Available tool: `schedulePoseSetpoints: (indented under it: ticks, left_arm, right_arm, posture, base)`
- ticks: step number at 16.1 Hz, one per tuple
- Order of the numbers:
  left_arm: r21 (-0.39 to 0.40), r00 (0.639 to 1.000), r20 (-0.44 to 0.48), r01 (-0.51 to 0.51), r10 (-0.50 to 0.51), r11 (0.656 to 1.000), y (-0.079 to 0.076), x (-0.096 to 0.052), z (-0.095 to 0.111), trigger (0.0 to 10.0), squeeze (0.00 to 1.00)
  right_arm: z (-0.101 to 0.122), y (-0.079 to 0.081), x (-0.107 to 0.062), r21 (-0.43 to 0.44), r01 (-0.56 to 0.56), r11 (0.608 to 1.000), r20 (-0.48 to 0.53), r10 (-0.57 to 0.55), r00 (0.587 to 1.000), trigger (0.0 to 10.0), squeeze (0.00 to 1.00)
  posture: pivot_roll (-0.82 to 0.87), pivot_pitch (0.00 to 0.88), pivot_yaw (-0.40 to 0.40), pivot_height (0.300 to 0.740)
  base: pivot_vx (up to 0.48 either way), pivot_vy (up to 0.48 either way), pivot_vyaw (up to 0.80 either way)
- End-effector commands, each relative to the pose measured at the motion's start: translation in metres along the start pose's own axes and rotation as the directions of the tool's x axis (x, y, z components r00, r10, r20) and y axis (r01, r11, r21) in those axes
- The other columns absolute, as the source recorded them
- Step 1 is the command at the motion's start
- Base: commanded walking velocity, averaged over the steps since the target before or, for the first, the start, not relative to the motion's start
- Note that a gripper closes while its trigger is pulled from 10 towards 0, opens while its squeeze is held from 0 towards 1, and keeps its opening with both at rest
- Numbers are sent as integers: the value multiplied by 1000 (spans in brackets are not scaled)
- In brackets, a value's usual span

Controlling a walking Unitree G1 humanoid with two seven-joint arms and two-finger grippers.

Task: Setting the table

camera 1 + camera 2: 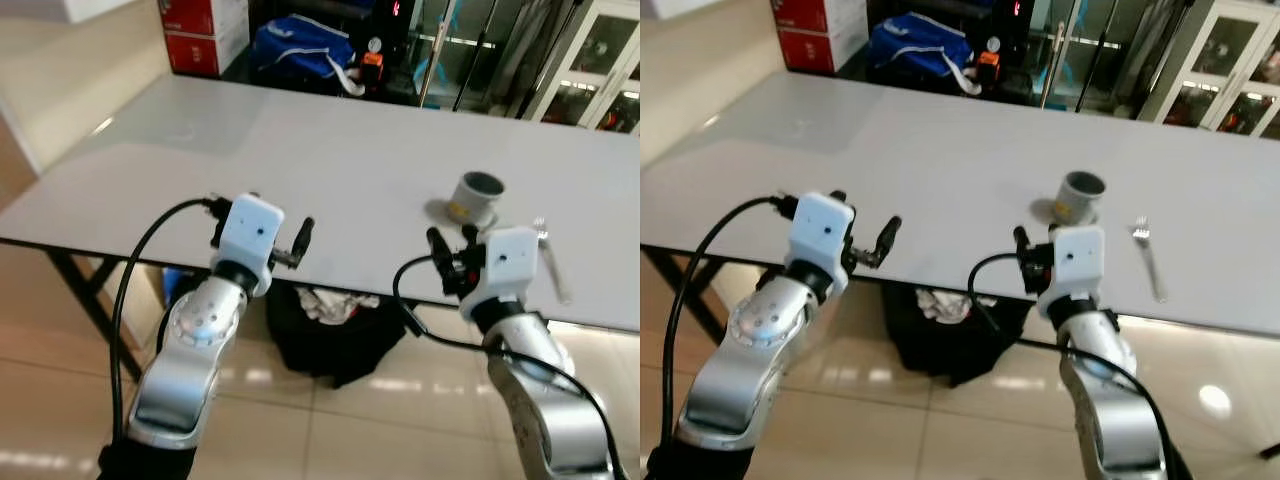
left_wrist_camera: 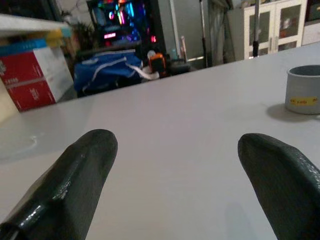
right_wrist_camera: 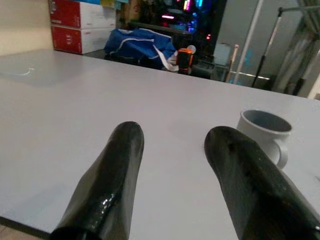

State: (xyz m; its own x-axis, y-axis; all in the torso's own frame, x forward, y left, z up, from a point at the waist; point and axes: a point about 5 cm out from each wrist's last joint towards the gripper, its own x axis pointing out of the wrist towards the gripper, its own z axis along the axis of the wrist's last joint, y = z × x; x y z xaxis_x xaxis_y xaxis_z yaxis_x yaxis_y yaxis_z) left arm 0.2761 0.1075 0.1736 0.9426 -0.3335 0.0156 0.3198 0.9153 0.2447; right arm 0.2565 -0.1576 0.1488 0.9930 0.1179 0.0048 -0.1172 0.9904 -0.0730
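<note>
— Hovering at the near edge of the table (image 1: 330,150), fingers spread wide and empty: left gripper (image 2: 175,170), raised just over the white top.

— And the right gripper (image 3: 172,165)?

— Held level with the left at the same near edge, fingers (image 3: 117,165) parted with a clear gap, gripping nothing. Pointed across the table, just short of the cup (image 1: 1080,197).

— Where is the cup?

— Standing upright on the table, just beyond the right gripper, mouth up. Grey-white, with a handle and a small yellow label (image 2: 304,101) on its side. Apart from both grippers.

— Anything beside it?

— Fork (image 1: 1148,256) lying flat on the table to the right of the cup, tines away from the robot, handle reaching toward the near edge. Not touching the cup.

— Further out?

— Blue bag (image 1: 300,48) on a raised surface past the far edge, with red-and-white boxes (image 1: 203,30) stacked to its left. Glass-fronted cabinets (image 1: 600,60) at far right. Black bag (image 1: 335,330) under the table, on a glossy tiled floor (image 1: 60,400), between the two silver arms.
</note>
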Motion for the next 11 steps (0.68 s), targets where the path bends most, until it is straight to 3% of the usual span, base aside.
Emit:
schedulePoseSetpoints:
  ticks: [1,3,9,11]
  left_arm:
    - [2,1000,5,18,-18,1000,-5,1,1,10000,0]
    - [13,1000,5,15,-15,1000,-3,0,2,10000,0]
    - [25,1000,9,21,-22,999,-3,0,2,10000,0]
    - [26,1000,8,23,-23,999,-3,0,2,10000,0]
  right_arm:
    - [-11,-7,0,-7,43,999,-60,-44,997,10000,0]
    - [-14,-10,0,-5,80,997,-86,-80,993,10000,0]
    - [-15,-12,1,-8,111,994,-93,-112,989,10000,0]
    - [-14,-10,1,-9,106,994,-87,-107,990,10000,0]
  posture:
    - [18,0,-52,740]
    - [22,0,-54,740]
    - [26,0,-51,740]
    - [27,0,-49,740]
  base:
    - [0,480,0]
    - [0,480,269]
    - [0,480,779]
    - [0,480,316]
